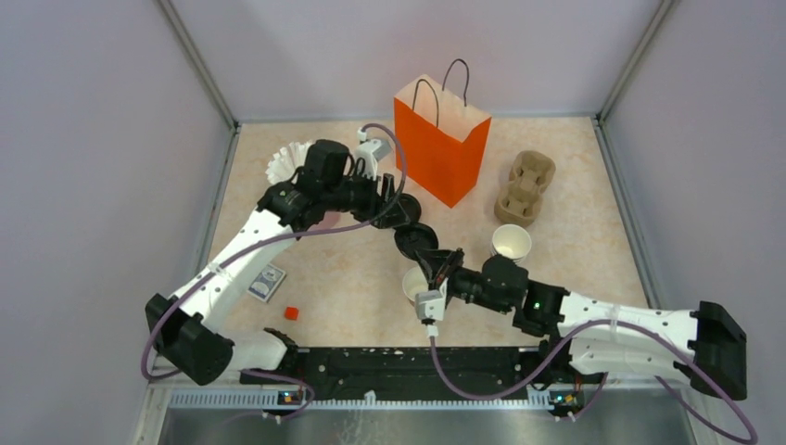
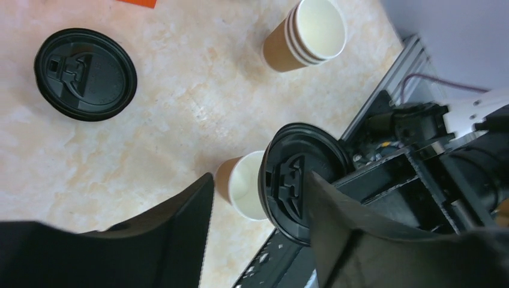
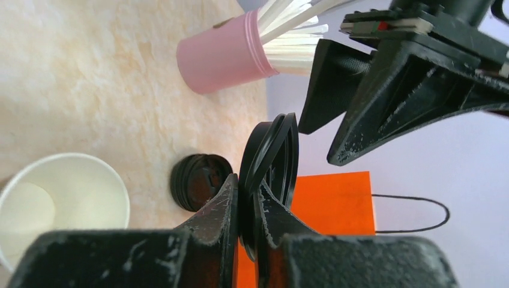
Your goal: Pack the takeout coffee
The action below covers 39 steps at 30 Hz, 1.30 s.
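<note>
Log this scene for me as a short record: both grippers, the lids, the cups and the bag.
left gripper: open, beside the held lid
right gripper: shut on the black lid's rim
black lid: roughly level, off the table
paper cup: upright, lidless, under the held lid
spare lid: flat on the table
cup stack: upright, lidless
orange bag: standing at the far side

White-shelled, purple-cabled arms (image 1: 232, 264) carry a black left hand (image 2: 258, 177) and scuffed black right hand (image 3: 245, 183).
</note>
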Motion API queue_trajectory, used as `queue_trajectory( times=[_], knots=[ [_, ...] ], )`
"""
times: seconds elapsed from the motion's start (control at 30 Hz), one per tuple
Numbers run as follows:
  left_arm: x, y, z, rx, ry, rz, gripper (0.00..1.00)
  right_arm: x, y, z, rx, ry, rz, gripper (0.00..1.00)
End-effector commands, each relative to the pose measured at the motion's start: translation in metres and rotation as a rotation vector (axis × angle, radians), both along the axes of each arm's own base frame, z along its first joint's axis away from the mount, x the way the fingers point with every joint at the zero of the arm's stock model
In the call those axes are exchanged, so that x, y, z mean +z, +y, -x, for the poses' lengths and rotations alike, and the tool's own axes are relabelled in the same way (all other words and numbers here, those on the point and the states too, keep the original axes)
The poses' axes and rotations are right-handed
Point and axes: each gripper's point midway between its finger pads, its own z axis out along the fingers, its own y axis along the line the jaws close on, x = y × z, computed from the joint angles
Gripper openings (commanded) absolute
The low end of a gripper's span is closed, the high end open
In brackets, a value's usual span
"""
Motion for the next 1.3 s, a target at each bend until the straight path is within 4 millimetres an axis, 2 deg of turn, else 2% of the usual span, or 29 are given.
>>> queue_trajectory(
  times=[0.0,0.1,0.2,0.33,0.43,0.53,0.73,0.87,1.1,1.27],
  knots=[
    [0.051,-0.005,-0.002,-0.011,-0.154,0.114,0.73,0.02,0.004,0.023,0.054,0.228,-0.203,0.04],
    [0.081,-0.001,-0.001,-0.003,-0.268,0.163,0.79,0.025,0.002,0.034,0.067,0.377,-0.312,0.04],
    [0.105,0.01,-0.001,0.027,-0.4,0.176,0.84,0.042,-0.004,0.045,0.062,0.628,-0.494,0.06],
    [0.118,0.024,0.005,0.034,-0.521,0.151,0.91,0.059,-0.016,0.056,0.0,1.05,-0.765,0.08],
    [0.115,0.029,0.015,0.001,-0.561,0.14,0.92,0.051,-0.024,0.057,-0.103,1.312,-0.893,0.11],
    [0.097,0.026,0.033,-0.098,-0.56,0.141,0.88,0.044,-0.025,0.064,-0.133,1.484,-0.948,0.12],
    [0.051,0.023,0.057,-0.213,-0.481,0.135,0.84,0.046,-0.032,0.072,-0.099,1.671,-1.072,0.14],
    [0.027,0.022,0.062,-0.208,-0.38,0.135,0.84,0.031,-0.036,0.065,-0.174,1.691,-1.113,0.15],
    [-0.028,0.023,0.054,-0.113,-0.213,0.097,0.83,0.022,-0.032,0.059,-0.137,1.758,-1.217,0.16],
    [-0.04,0.018,0.056,-0.107,-0.148,0.12,0.82,0.013,-0.024,0.051,-0.174,1.771,-1.233,0.16]
  ],
)
